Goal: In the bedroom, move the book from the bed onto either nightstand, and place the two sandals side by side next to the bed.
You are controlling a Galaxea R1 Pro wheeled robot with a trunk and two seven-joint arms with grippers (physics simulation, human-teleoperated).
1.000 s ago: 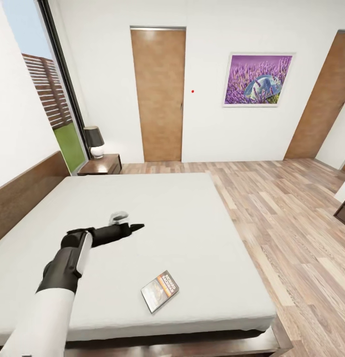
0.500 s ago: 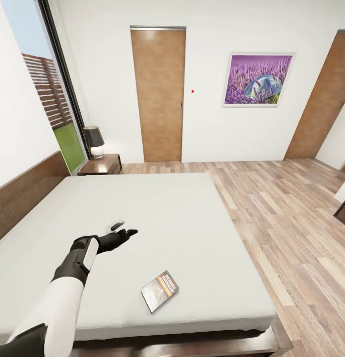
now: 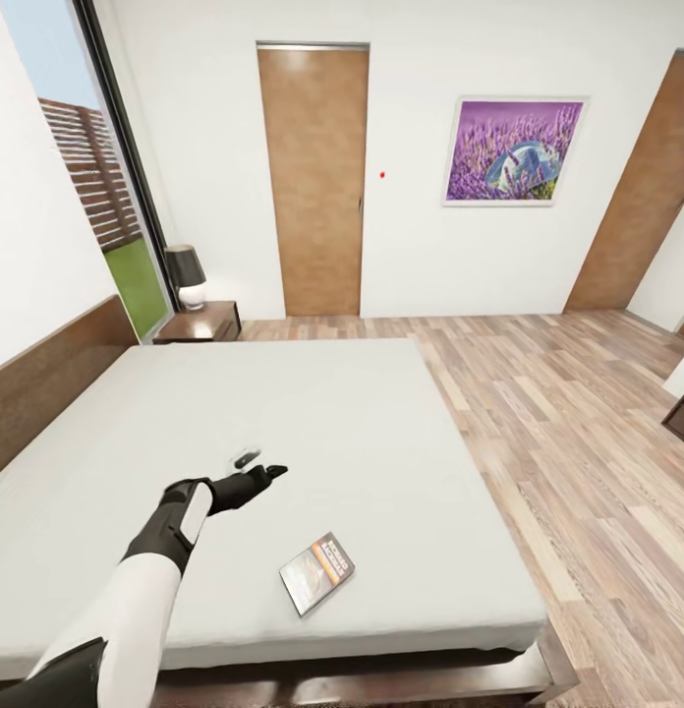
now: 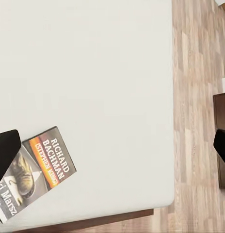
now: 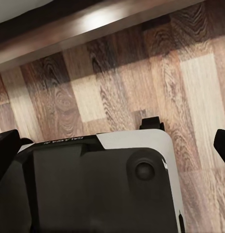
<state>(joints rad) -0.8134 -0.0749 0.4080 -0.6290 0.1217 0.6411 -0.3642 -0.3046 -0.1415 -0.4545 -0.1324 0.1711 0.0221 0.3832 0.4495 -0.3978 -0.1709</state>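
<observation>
The book (image 3: 317, 573) lies flat on the pale mattress of the bed (image 3: 313, 413), close to its near edge. My left gripper (image 3: 270, 474) hovers over the mattress a little beyond the book and to its left. In the left wrist view the book (image 4: 35, 177) shows its "RICHARD BACHMAN" cover beside one dark fingertip (image 4: 6, 150); the left gripper (image 4: 112, 148) is open and holds nothing. The right gripper (image 5: 112, 148) is open too, low beside the dark bed frame (image 5: 93, 24). A nightstand (image 3: 199, 323) stands at the bed's far left corner. The sandals are out of view.
A black-shaded lamp (image 3: 185, 275) stands on the nightstand. Wood-plank floor (image 3: 568, 433) runs along the bed's right side, with a dark cabinet corner (image 3: 682, 418) at the right edge. Two tan doors (image 3: 315, 182) and a purple picture (image 3: 514, 150) are on the far wall. The robot's base (image 5: 103, 184) is below the right gripper.
My left arm has stretched further out over the mattress and its gripper has sunk slightly, nearer to the book. The head view has tilted a little. The book has not moved.
</observation>
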